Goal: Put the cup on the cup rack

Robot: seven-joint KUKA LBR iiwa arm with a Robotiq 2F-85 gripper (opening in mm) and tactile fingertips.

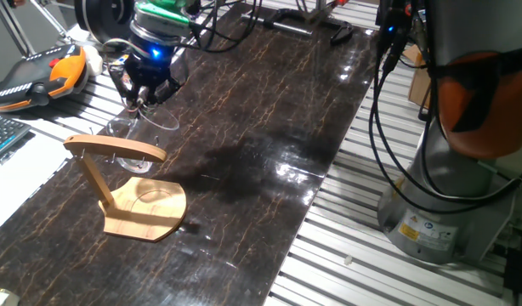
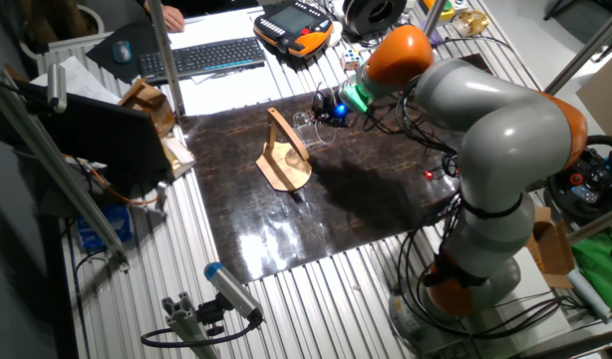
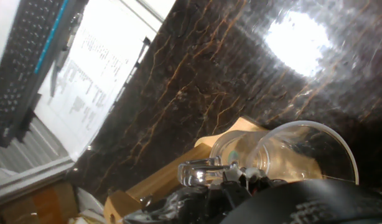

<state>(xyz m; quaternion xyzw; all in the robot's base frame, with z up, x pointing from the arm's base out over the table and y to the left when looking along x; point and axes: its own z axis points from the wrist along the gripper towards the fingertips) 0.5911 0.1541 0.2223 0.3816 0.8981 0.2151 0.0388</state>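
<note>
The cup (image 1: 147, 121) is a clear glass mug, held tilted in the air just behind the top arm of the cup rack (image 1: 129, 183). My gripper (image 1: 144, 92) is shut on the cup from above. The rack is light wood with a slanted post and curved top arm, standing on the dark marble mat. In the other fixed view the cup (image 2: 308, 126) hangs between my gripper (image 2: 329, 110) and the rack (image 2: 284, 158). In the hand view the cup (image 3: 297, 152) lies on its side, its looped handle by my fingers (image 3: 231, 186), above the rack (image 3: 163, 180).
An orange-black teach pendant (image 1: 40, 72) and a keyboard (image 1: 2, 136) with papers lie left of the dark mat (image 1: 269, 110). The robot base (image 1: 465, 170) and cables stand at the right. Cardboard boxes (image 2: 152, 110) sit beside the mat.
</note>
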